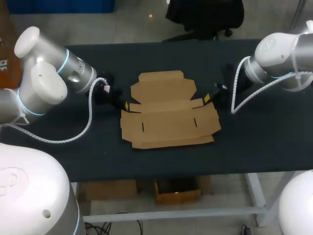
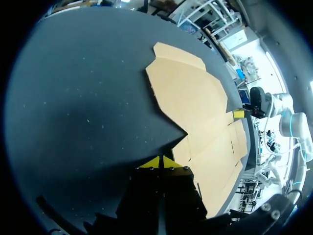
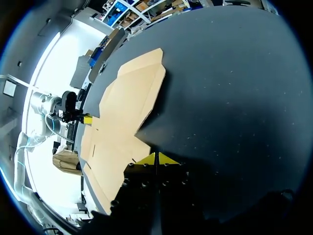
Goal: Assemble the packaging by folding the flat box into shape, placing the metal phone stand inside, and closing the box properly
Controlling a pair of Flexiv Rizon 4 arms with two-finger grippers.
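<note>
Box (image 1: 168, 110): lying flat, unfolded, mid table (image 1: 254, 142), btwn both grippers.
L gripper (image 1: 126, 105): sitting at box's left edge, tips pinched together, holding nothing.
R gripper (image 1: 207, 98): sitting at right edge, tips likewise pinched, empty.

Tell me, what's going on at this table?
Two robot arms are working on a cardboard box, which lies flat and unfolded on the dark table. The left gripper is by the box's left edge and the right gripper by its right edge. Both have their fingers closed and hold nothing. No folding has been done yet, and no phone stand is in sight.
</note>
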